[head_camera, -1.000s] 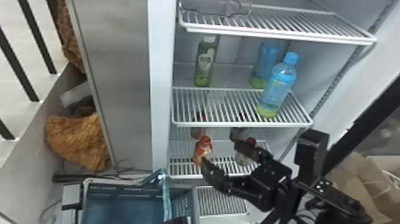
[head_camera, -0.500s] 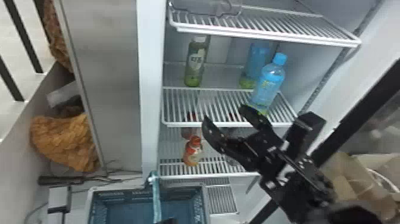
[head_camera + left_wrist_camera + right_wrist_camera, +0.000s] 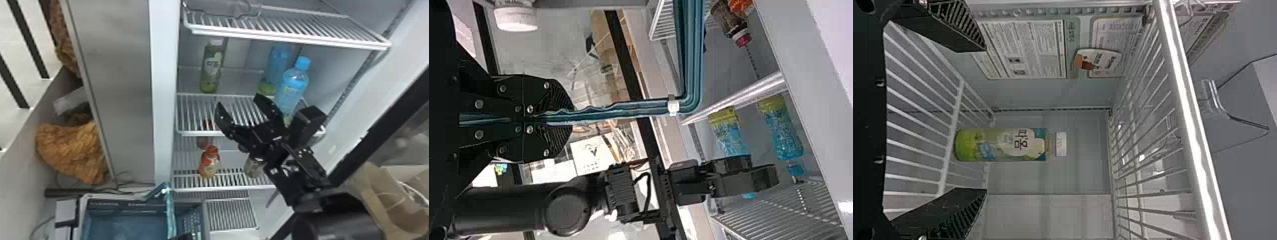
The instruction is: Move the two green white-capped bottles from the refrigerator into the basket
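Right gripper (image 3: 240,103) gapes, left gripper (image 3: 565,119) pinches basket handle (image 3: 634,108); a swing towards two o'clock might topple that blue-capped bottle (image 3: 294,86).

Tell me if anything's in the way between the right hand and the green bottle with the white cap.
Nothing visible stands between the right hand and the green bottle; it faces the open fingers. The nearer blue-capped bottle stands to the right, off that path.

Two blue bottles (image 3: 292,87) right, one nearer. Red-capped bottle (image 3: 209,166) lower, left of them. Crumpled orange-brown material (image 3: 71,151) well left.
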`<state>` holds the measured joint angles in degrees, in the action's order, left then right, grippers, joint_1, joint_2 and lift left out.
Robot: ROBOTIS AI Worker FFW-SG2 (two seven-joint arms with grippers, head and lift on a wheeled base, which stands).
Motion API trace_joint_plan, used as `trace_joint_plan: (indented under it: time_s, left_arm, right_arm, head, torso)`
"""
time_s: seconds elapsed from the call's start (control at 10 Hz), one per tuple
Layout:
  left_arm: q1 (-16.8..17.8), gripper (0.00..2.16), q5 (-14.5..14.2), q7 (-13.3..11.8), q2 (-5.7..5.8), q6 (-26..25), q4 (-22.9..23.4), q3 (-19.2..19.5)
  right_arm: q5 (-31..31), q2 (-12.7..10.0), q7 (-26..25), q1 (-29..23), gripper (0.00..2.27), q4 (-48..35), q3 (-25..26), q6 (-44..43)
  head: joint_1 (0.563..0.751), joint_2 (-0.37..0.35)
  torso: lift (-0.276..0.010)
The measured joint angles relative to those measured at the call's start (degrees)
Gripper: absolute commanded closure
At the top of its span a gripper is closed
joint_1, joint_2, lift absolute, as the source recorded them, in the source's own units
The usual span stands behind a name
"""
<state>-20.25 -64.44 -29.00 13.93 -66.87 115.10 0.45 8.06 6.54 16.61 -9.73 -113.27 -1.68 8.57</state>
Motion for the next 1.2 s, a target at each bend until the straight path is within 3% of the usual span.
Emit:
trace_joint_plan:
  time_s: [0.6,1.2]
  left_arm:
    - [0.46,1.19,0.0,0.08,0.05,-0.04,-0.16,-0.4]
    - [1.03,1.19,0.0,0.09,0.13,-0.05,-0.52,-0.76]
  right_arm:
    - [-2.98,-1.33,-4.59,11.63,0.0,16.55,-3.21,-5.88]
    - [-3.59,-1.7,-9.38,19.28,0.0,25.43,-6.44,-6.48]
  head:
    - [0.695,-0.192]
    - [0.695,-0.168]
  torso:
    - [-0.004]
    - [-0.004]
